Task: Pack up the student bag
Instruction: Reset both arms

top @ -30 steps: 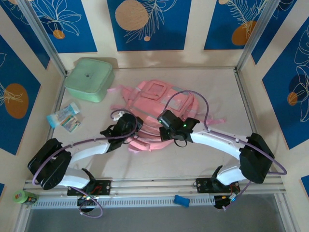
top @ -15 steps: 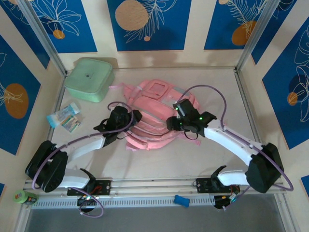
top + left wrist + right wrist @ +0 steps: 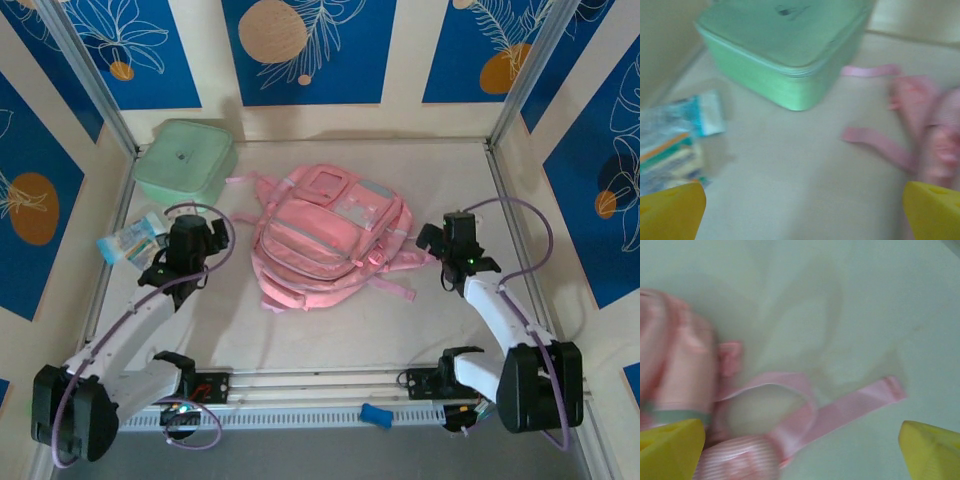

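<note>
Once drawn off the bag and out to either side, both pincers on the move and clear of it.

Near edge: arm bases on the metal rail (image 3: 320, 382).

Next out, left pincer (image 3: 195, 235): jaws spread full, nothing between them, just beside a heap of small blue-and-white printed packets (image 3: 133, 241). A second ago: closed, over the pink fabric.

Level with it on the other side, right pincer (image 3: 445, 240): likewise wide and empty. A second ago: likewise closed over the bag's middle.

Between them, mid-tabletop (image 3: 330, 330): the student bag (image 3: 320, 235), a soft pink fabric backpack with grey reflective strips, now uncovered, lying flat, front pockets up, straps trailing.

Farthest, at the far left: mint-green square lidded box (image 3: 185, 163), outside the bag.

Judged: a release and retreat. Bag laid out, nothing yet seen packed, box and packets probably next.

Left wrist view adds yellow fingertips (image 3: 671, 209) framing bare tabletop, the box wall close ahead and two loose strap ends. Right wrist view, blurred, adds a looped pink strap (image 3: 790, 395) by the bag's edge. Overhead view alone gives the whole layout.
</note>
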Robot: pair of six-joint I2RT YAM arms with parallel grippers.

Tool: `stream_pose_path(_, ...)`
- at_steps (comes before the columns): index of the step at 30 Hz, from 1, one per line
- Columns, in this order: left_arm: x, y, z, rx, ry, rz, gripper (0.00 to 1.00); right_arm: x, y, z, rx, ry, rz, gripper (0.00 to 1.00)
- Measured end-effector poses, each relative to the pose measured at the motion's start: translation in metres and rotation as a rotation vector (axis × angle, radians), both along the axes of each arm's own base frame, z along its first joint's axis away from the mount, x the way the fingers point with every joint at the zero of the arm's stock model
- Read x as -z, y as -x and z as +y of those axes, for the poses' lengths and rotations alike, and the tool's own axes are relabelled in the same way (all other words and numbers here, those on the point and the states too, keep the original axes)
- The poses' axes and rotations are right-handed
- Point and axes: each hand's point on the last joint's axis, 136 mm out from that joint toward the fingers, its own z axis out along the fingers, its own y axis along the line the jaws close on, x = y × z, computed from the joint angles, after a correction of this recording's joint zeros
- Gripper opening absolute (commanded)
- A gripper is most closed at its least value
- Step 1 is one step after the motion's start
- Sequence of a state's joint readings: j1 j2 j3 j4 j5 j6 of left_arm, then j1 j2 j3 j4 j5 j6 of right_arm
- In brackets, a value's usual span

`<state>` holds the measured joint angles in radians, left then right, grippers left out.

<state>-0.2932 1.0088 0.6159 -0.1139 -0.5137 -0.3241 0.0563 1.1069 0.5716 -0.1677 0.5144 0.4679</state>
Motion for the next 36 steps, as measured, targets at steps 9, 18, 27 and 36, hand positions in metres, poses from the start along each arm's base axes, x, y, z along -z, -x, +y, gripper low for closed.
stream_pose_path(9, 0.109, 0.006, 0.004, 0.205, -0.209, 0.042, 0.99, 0.037, -0.042, 0.008, -0.204, 0.011, -0.121, 0.99)
stream_pose_path(18, 0.096, -0.043, -0.019, 0.362, -0.172, -0.146, 0.99, 0.040, -0.068, 0.049, -0.463, 0.000, -0.277, 0.99)
stream_pose_path(27, 0.081, -0.068, -0.004, 0.300, -0.136, -0.174, 0.99, 0.032, -0.072, 0.057, -0.506, 0.021, -0.308, 0.99)
stream_pose_path(36, 0.083, -0.067, -0.004, 0.297, -0.129, -0.168, 0.99, 0.031, -0.072, 0.057, -0.512, 0.026, -0.310, 0.99)
